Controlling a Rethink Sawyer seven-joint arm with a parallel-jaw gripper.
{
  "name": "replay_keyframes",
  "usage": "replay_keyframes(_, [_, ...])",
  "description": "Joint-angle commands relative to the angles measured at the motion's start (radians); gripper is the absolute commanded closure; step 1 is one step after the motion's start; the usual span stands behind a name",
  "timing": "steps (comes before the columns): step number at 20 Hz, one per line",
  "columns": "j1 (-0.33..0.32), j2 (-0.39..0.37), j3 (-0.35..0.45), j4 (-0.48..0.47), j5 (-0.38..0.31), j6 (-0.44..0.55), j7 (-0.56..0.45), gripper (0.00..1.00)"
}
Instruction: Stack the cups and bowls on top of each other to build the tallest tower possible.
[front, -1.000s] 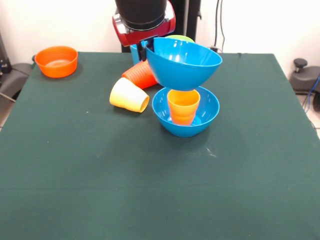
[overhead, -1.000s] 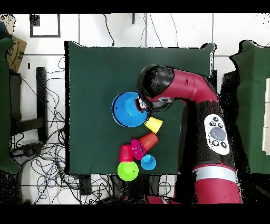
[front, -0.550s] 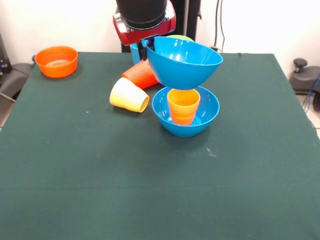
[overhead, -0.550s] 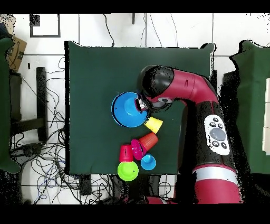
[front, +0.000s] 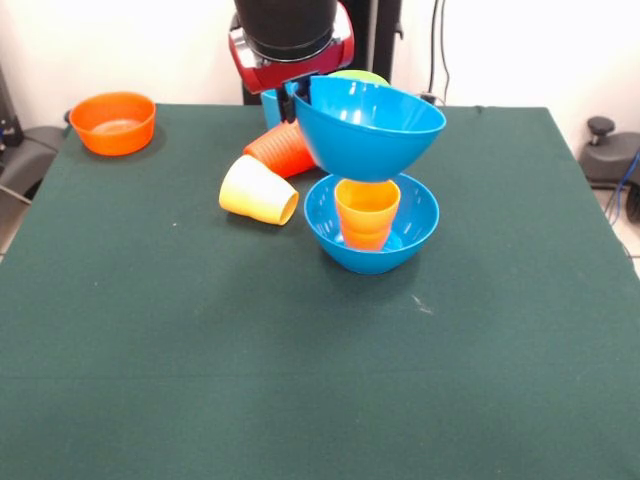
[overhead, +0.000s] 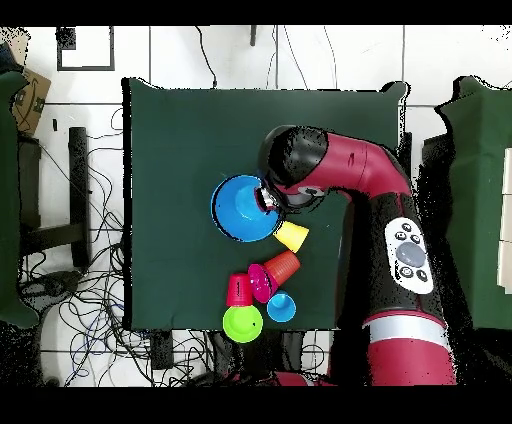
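My gripper (front: 297, 101) is shut on the left rim of a large blue bowl (front: 365, 140) and holds it tilted in the air. Just beneath it a yellow-orange cup (front: 367, 212) stands upright inside a second blue bowl (front: 372, 258) on the table. The held bowl's bottom is very close above that cup's mouth; I cannot tell whether they touch. From overhead, the gripper (overhead: 268, 197) sits at the right edge of the held bowl (overhead: 238, 207), which hides the cup and the lower bowl.
A pale yellow cup (front: 258, 190) and an orange cup (front: 282, 148) lie on their sides left of the pile. An orange bowl (front: 113, 122) sits at the far left corner. Overhead shows a red cup (overhead: 239, 290), pink bowl (overhead: 259, 282), lime-green bowl (overhead: 242, 323) and light blue cup (overhead: 281, 307) together.
The gripper and the held blue bowl have crept only a few pixels over the cup. Everything on the table stays where it was.
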Motion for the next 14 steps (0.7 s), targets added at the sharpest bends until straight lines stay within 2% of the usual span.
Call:
replay_keyframes(1, [0.030,0.057,0.019,0.042,0.008,-0.117,0.196,1.00])
replay_keyframes(8, [0.042,0.083,0.007,0.035,0.003,-0.170,0.209,1.00])
replay_keyframes(14, [0.047,0.087,0.001,0.033,0.009,-0.178,0.204,1.00])
